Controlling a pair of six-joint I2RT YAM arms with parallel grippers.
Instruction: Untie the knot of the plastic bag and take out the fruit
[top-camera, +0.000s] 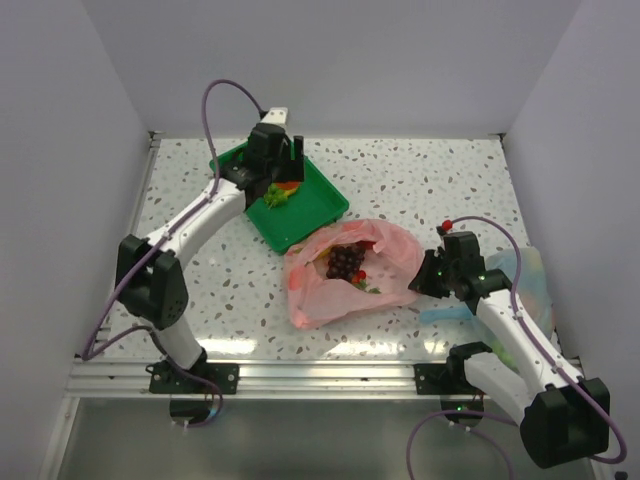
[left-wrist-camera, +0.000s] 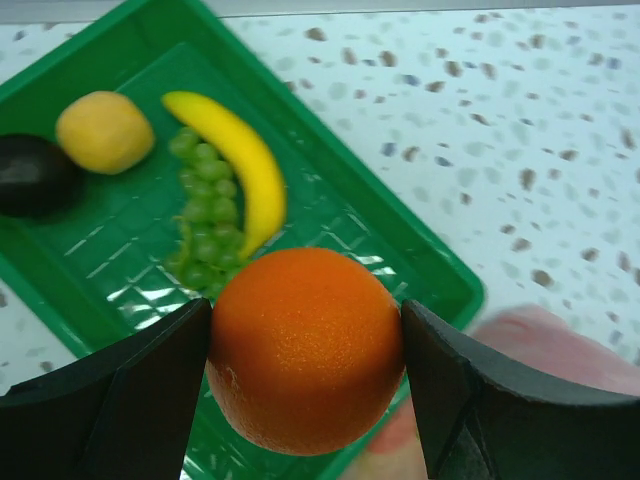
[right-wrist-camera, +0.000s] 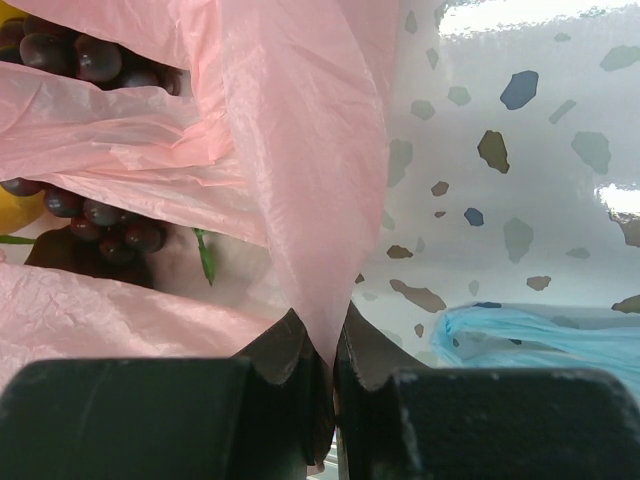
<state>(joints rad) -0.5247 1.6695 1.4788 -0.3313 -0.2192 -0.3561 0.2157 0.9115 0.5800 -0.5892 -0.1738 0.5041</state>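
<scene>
The pink plastic bag lies open in the middle of the table with dark purple grapes showing inside. No knot shows. My left gripper is shut on an orange and holds it above the green tray. My right gripper is shut on the pink bag's right edge, pinched between its fingers. The grapes and a green stem lie inside the bag's mouth in the right wrist view.
The tray holds a curved yellow banana, green grapes, a yellow oval fruit and a near-black round fruit. A pale blue bag lies at the right by my right arm, also in the right wrist view.
</scene>
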